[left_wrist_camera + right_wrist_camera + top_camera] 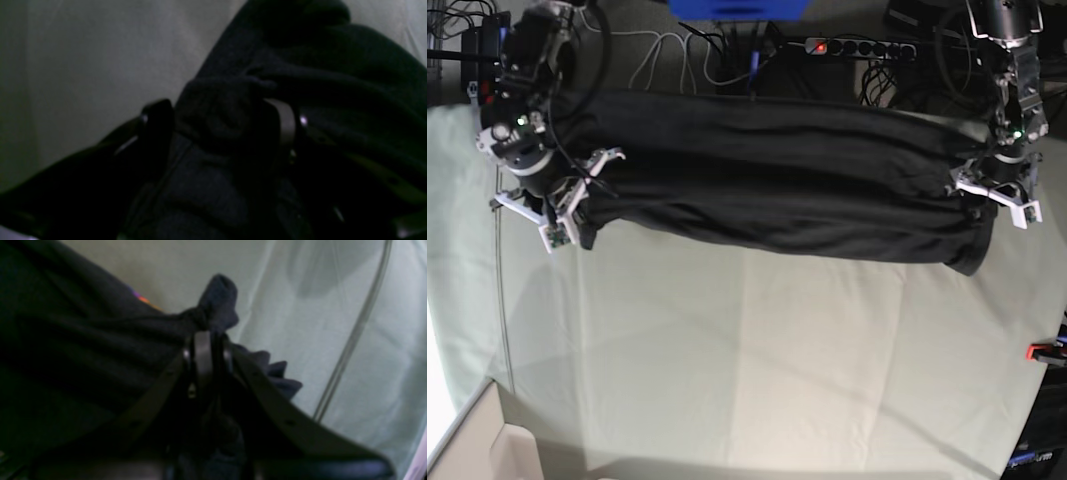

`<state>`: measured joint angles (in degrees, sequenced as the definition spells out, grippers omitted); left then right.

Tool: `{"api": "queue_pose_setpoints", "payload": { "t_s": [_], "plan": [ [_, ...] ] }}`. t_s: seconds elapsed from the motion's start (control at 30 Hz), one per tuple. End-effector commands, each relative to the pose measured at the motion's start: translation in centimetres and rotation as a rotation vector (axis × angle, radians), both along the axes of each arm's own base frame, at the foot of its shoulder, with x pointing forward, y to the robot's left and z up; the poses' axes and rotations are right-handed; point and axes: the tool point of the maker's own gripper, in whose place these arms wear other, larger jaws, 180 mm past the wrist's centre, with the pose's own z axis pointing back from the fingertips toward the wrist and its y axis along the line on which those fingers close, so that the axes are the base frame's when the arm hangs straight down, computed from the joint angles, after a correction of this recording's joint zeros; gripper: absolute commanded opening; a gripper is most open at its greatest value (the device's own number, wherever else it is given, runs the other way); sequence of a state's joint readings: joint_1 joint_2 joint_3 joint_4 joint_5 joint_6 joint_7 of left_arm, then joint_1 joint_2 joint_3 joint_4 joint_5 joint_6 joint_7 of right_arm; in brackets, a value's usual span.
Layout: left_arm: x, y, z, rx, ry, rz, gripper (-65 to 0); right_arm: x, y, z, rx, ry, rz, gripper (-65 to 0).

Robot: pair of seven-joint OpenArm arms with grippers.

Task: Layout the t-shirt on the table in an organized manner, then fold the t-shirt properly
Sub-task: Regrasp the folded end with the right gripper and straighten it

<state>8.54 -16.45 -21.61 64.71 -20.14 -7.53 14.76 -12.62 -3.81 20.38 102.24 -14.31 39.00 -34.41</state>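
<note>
The charcoal-black t-shirt [787, 190] hangs stretched in a long horizontal band across the far part of the table [757, 350], plain side showing. My right gripper [577, 205], on the left of the base view, is shut on one bunched end. In the right wrist view its fingers [203, 350] pinch a knot of fabric [217, 300], and a sliver of the colour print [145, 300] shows. My left gripper [994, 195] rests part open over the other end. In the left wrist view a wad of dark t-shirt [333, 66] lies loose between its fingers [285, 120].
A red clamp [1042, 350] sits at the table's right edge. A thin cable [502, 300] runs down the left side of the cloth. Behind the table lie a power strip [857, 45], loose cables [667, 50] and a blue object [737, 8]. A beige box corner [487, 440] stands lower left.
</note>
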Motion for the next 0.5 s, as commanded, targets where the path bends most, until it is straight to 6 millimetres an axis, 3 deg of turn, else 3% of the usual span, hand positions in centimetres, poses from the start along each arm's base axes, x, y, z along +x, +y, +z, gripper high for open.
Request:
{"api": "queue_pose_setpoints", "payload": {
  "t_s": [0.0,0.17,0.47],
  "plan": [
    [0.8,0.6,1.1,0.018,-0.032,-0.002,-26.1,-0.1,0.2,0.4,0.006,-0.016,0.02,-65.0],
    [0.8,0.6,1.1,0.018,-0.03,-0.004,-26.0,-1.4,0.4,-1.6,0.027,0.044,0.018,-65.0],
    [0.5,0.6,1.0,0.02,-0.024,-0.008,-26.0,4.7,0.8,-0.3,0.071,-0.036,0.011,-65.0]
  ]
}}
